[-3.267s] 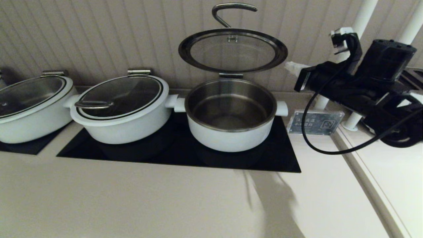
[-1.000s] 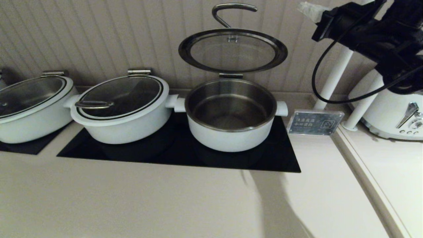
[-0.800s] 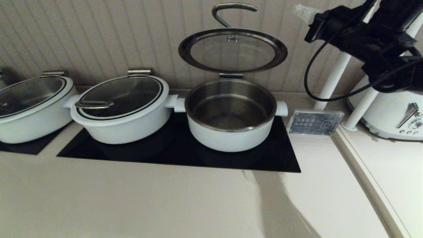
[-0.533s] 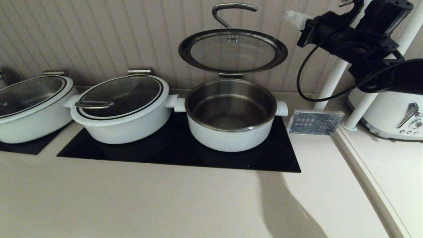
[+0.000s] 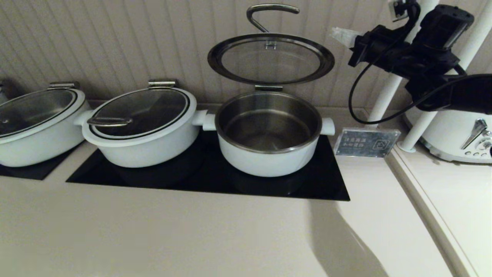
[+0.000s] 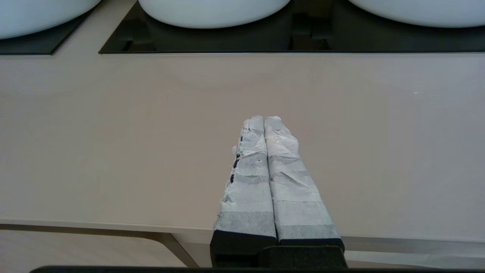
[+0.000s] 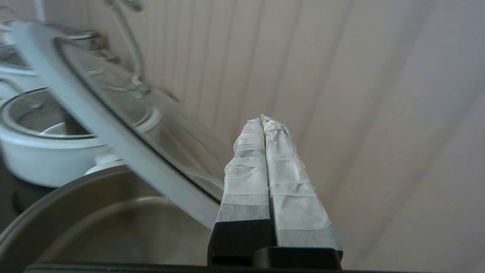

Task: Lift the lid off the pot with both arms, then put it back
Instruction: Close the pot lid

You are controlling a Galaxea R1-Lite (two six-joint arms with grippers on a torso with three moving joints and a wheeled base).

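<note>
The white pot (image 5: 268, 156) with a steel inside stands open on the black cooktop (image 5: 326, 184). Its hinged glass lid (image 5: 270, 58) stands raised against the back wall, its curved handle (image 5: 269, 9) on top. My right gripper (image 5: 338, 34) is shut and empty, held high just right of the lid's rim. In the right wrist view the right gripper (image 7: 262, 120) points at the wall beside the lid (image 7: 125, 140). My left gripper (image 6: 264, 119) is shut and empty, over the bare counter in front of the cooktop; it is out of the head view.
Two more white pots with closed glass lids (image 5: 142, 109) (image 5: 34, 109) stand to the left. A small sign plate (image 5: 365, 143) stands right of the cooktop. White posts (image 5: 388, 88) and a white appliance (image 5: 457, 134) are at the right. The counter (image 5: 192, 238) lies in front.
My right arm rose from beside the sign plate to lid height, then swung left toward the lid's right rim. The lid and pots have not moved.
</note>
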